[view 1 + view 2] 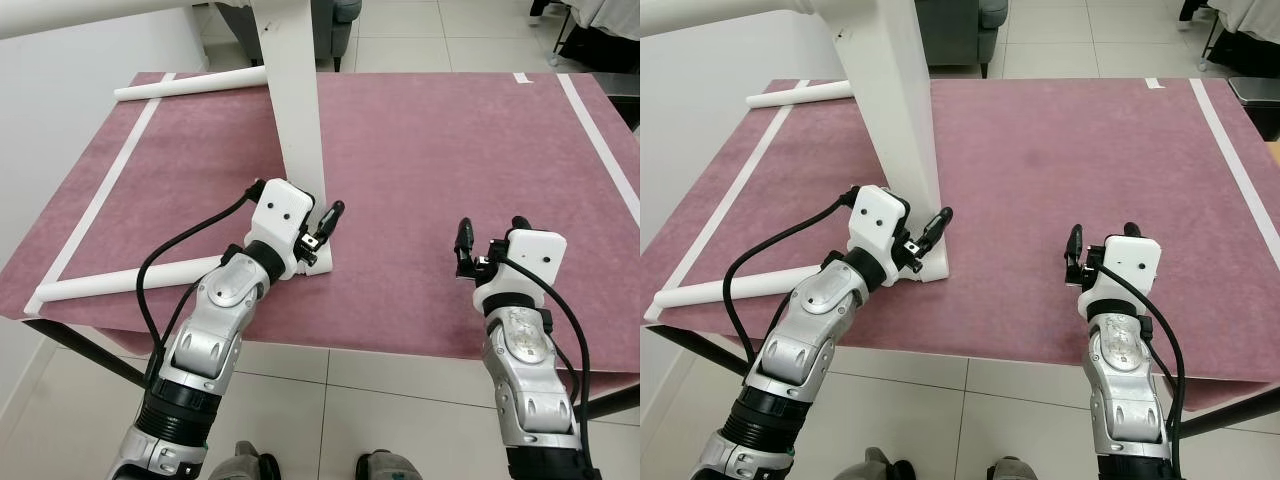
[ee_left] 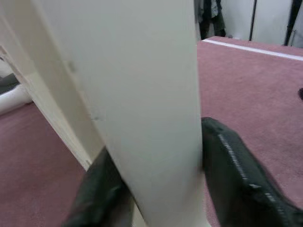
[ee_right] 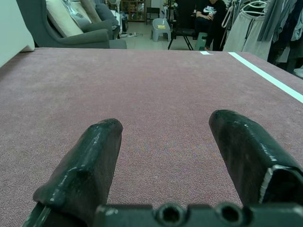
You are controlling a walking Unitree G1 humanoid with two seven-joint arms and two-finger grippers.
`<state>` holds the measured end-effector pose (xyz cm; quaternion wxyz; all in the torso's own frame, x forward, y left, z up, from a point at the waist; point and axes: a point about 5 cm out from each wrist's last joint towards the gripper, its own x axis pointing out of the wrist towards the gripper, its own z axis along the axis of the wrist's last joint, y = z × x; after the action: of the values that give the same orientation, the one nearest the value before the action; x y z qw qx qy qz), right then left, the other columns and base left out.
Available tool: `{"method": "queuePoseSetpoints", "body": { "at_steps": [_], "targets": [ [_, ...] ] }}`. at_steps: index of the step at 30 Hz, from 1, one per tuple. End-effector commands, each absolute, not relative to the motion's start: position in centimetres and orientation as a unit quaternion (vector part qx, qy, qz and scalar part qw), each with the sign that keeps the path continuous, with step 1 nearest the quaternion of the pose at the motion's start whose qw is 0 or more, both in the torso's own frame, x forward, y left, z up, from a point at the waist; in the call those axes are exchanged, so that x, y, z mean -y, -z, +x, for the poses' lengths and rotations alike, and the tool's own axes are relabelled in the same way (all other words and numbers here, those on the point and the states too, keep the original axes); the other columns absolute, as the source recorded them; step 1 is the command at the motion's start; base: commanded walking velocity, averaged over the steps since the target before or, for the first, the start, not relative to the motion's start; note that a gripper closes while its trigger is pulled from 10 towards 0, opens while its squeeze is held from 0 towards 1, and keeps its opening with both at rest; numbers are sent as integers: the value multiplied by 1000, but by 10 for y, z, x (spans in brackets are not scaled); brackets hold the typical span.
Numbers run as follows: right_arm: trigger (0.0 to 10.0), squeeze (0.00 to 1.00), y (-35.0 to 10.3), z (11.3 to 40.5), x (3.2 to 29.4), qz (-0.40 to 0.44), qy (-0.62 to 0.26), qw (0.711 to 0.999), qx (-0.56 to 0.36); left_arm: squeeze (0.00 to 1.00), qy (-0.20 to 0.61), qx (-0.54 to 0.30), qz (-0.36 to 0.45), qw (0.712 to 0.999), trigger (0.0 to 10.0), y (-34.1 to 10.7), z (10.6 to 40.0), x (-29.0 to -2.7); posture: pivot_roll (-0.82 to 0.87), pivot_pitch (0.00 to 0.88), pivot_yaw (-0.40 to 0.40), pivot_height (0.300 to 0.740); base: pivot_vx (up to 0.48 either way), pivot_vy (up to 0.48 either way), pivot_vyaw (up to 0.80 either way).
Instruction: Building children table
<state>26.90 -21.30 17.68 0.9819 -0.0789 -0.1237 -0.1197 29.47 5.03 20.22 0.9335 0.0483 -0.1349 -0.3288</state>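
- Left eye view: The left claw [image 1: 322,232] is gripping the lower part of a white tabletop [image 1: 297,110] that is standing on its edge on the red mat [image 1: 430,150] of the desk. A white bar [image 1: 120,281] is lying on the mat beside the left arm, near the front edge. Another white bar [image 1: 190,86] is lying at the far corner. White tape [image 1: 110,170] is running along the mat's left side. The right claw [image 1: 490,232] is hanging over the mat, well apart from the tabletop, with its fingers spread and nothing in them.
- Right eye view: The same things are showing here. The tabletop [image 1: 895,120] is rising up to a round white leg [image 1: 720,18] at the top. A grey chair [image 1: 960,30] is standing on the tiled floor behind the desk.
- Left wrist view: The tabletop's edge is sitting between the two black fingers [image 2: 236,165], and both are pressing on it.
- Right wrist view: The two fingers [image 3: 90,165] are held apart over the bare mat [image 3: 156,94]. Far off, a person [image 3: 208,16] is sitting near some hanging clothes [image 3: 255,19].
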Motion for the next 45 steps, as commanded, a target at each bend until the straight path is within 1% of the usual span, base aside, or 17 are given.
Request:
{"method": "queuePoseSetpoints", "body": {
  "at_steps": [1, 8, 9, 10, 17, 21, 23, 24, 28, 29, 30, 32, 33, 38, 40, 42, 45],
  "targets": [
    [10000, 0, -175, 268, 212, -76, 119, 982, 122, 0, 334, 138, 52, 931, 0, -203, 292, -49, -136, 99, 108, 740, 0, 0, 0],
    [10000, 0, -175, 269, 211, -75, 116, 983, 123, 0, 327, 140, 50, 933, 0, -203, 294, -50, -130, 100, 104, 740, 0, 0, 0],
    [10000, 0, -175, 269, 211, -76, 116, 983, 123, 0, 330, 140, 52, 932, 9529, -203, 294, -50, -129, 101, 103, 740, 0, 0, 0],
    [10000, 0, -175, 269, 210, -76, 115, 983, 123, 0, 331, 141, 51, 932, 10000, -204, 294, -49, -132, 102, 104, 740, 0, 0, 0],
    [10000, 0, -175, 269, 211, -76, 118, 982, 124, 0, 336, 154, 43, 928, 10000, -209, 294, -46, -138, 103, 108, 740, 0, 0, 0],
    [10000, 0, -176, 268, 212, -77, 119, 982, 124, 0, 350, 165, 31, 922, 10000, -213, 292, -42, -140, 104, 107, 740, 0, 0, 0],
    [10000, 0, -176, 269, 211, -78, 118, 982, 125, 0, 386, 176, -5, 905, 10000, -220, 288, -35, -143, 104, 106, 740, 0, 0, 0],
    [10000, 0, -176, 269, 211, -78, 118, 982, 125, 0, 386, 176, -5, 905, 10000, -220, 288, -35, -143, 104, 106, 740, 0, 0, 0],
    [10000, 0, -176, 269, 210, -79, 116, 982, 126, 0, 463, 177, -61, 866, 10000, -226, 277, -26, -149, 105, 104, 740, 0, 0, 0],
    [10000, 0, -177, 269, 210, -79, 116, 982, 127, 0, 475, 174, -66, 860, 10000, -226, 276, -25, -149, 105, 104, 740, 0, 0, 0],
    [10000, 0, -177, 269, 210, -79, 116, 982, 127, 0, 475, 174, -66, 860, 10000, -226, 276, -25, -149, 105, 104, 740, 0, 0, 0],
    [10000, 0, -177, 270, 211, -80, 116, 982, 127, 0, 521, 160, -78, 835, 10000, -223, 271, -23, -152, 105, 103, 740, 0, 0, 0],
    [10000, 0, -177, 270, 211, -80, 116, 982, 127, 0, 521, 160, -78, 835, 10000, -223, 271, -23, -152, 105, 103, 740, 0, 0, 0],
    [10000, 0, -178, 271, 210, -81, 115, 982, 128, 0, 598, 142, -52, 787, 10000, -217, 267, -18, -158, 107, 103, 740, 0, 0, 0],
    [10000, 0, -178, 271, 210, -81, 115, 982, 128, 0, 606, 141, -47, 781, 10000, -216, 267, -17, -159, 108, 103, 740, 0, 0, 0],
    [10000, 0, -179, 271, 210, -82, 116, 981, 129, 0, 633, 137, -40, 760, 10000, -218, 267, -15, -164, 110, 106, 740, 0, 0, 0],
    [10000, 0, -179, 271, 210, -82, 116, 981, 130, 0, 641, 137, -38, 754, 10000, -219, 268, -15, -166, 110, 108, 740, 0, 0, 0]
  ]
}}
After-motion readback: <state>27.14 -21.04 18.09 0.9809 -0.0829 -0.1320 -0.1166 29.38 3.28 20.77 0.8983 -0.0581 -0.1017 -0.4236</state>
